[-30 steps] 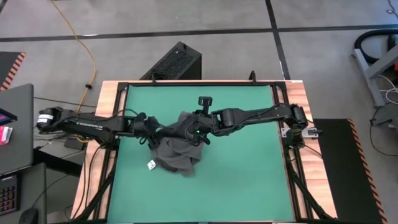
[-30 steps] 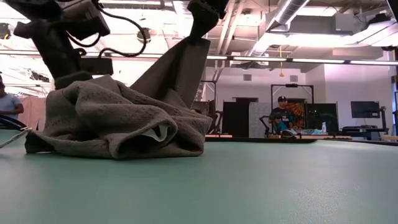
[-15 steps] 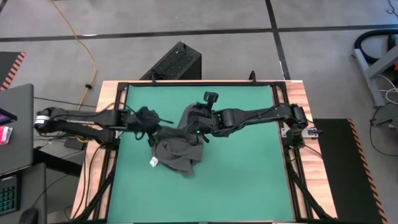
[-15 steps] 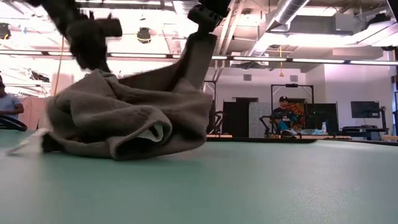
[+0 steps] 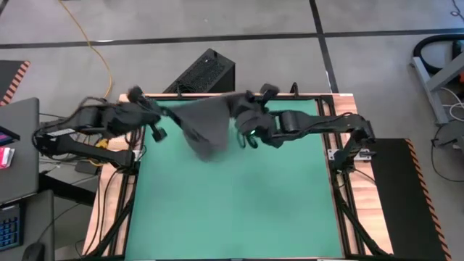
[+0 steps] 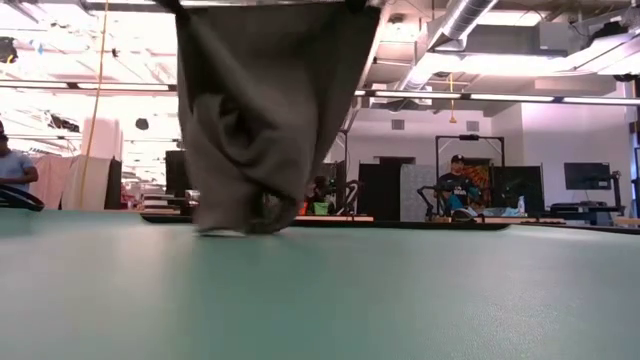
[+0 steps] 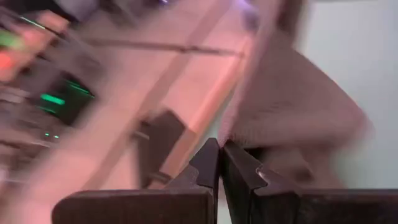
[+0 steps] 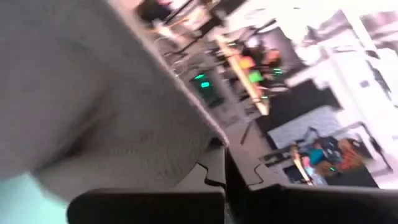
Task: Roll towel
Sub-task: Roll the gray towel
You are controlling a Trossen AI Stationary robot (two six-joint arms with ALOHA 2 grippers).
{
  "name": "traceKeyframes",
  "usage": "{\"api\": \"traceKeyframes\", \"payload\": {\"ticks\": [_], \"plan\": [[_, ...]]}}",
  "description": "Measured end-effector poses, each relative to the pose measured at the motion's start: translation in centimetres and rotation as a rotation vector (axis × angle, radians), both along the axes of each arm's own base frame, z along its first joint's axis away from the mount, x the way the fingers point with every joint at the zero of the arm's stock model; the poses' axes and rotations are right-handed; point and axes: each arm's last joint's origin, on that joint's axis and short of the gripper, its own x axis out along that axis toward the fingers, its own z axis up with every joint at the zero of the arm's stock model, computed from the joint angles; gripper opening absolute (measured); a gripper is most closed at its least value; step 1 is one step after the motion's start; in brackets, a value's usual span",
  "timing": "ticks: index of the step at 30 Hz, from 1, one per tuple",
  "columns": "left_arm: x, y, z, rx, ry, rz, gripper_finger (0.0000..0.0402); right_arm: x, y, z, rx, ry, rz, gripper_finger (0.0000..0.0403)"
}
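The dark grey towel (image 5: 206,127) hangs spread between my two grippers over the far half of the green table (image 5: 239,210). My left gripper (image 5: 161,110) is shut on its left upper end. My right gripper (image 5: 239,105) is shut on its right upper end. In the low view the towel (image 6: 265,110) drops from the top of the picture as a narrowing sheet. Its lower end (image 6: 240,225) reaches table level, and whether it touches I cannot tell. Both grippers are above the low view's top. My left gripper pinches the towel's left upper end (image 7: 239,134) between its two shut fingers, coming from the table's left. The picture is blurred, so one layer or several does not show. The cloth runs taut toward my other gripper and hangs below. My right gripper pinches the towel's top edge at its right end (image 8: 208,140) between its two shut fingers, coming nearly level from the table's right. The towel hangs below and stretches toward my left gripper.
The table's near half (image 5: 239,217) lies bare in front of the towel. A wooden border and a black frame (image 5: 330,109) run round the mat. Beyond the far edge stands a black box (image 5: 203,72) on the floor. People sit in the room behind (image 6: 455,190).
Both grippers have risen and gone toward the table's far edge, my left one also drawing off to the left with the towel's end. The towel, a crumpled heap on the table a second ago, has been lifted and pulled out into a hanging sheet.
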Motion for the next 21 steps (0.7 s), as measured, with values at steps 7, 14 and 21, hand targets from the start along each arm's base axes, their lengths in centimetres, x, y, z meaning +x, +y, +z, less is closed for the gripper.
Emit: {"api": "traceKeyframes", "payload": {"ticks": [7, 14, 21], "plan": [[-0.2, 1.7, 5.5, 0.248, -0.031, 0.100, 0.0000, -1.9, -2.2, 5.3, -0.089, -0.175, -0.034, 0.0011], [1.3, 3.6, 6.0, 0.320, 0.075, 0.146, 0.0000, -2.6, -4.1, 6.0, -0.121, -0.143, -0.122, 0.0011], [1.8, 3.6, 3.0, 0.041, 0.157, 0.081, 0.0000, -3.6, -2.4, 2.2, -0.156, 0.078, -0.302, 0.0011]]}}
